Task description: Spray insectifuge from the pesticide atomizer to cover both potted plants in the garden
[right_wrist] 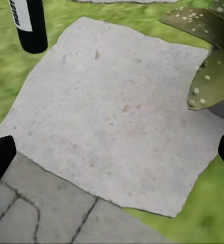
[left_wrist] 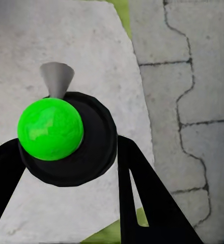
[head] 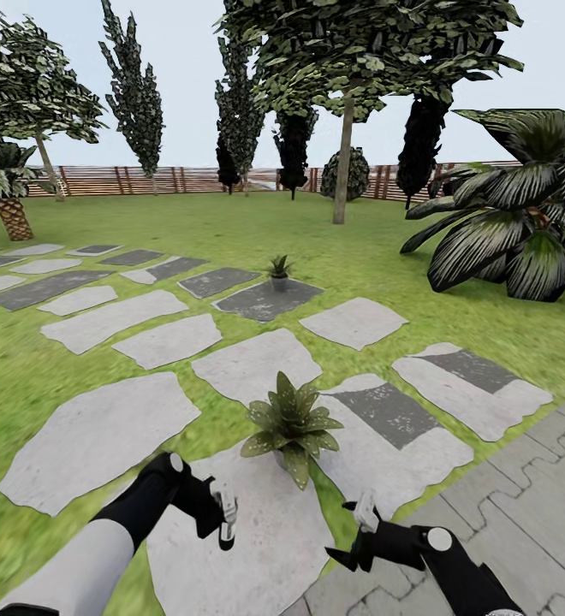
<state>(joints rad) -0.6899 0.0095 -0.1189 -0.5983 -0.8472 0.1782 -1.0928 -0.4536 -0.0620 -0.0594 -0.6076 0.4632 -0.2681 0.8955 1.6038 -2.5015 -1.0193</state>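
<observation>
On pale grey stepping stone (head: 257,547) at lawn's near edge: left gripper (head: 225,516) clamped on slim black spray bottle (head: 226,522) (grey nozzle facing nearer leafy potted rosette (head: 292,426)), arm bent inward. Right gripper (head: 364,522) empty, fingers spread, forearm angled toward centre. Second small potted rosette (head: 279,270) on darker stone beyond.

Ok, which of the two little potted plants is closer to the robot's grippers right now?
The larger-looking potted plant on the pale stepping stone just ahead of both grippers. The other potted plant sits farther back, on a darker stone toward the lawn's middle.
</observation>
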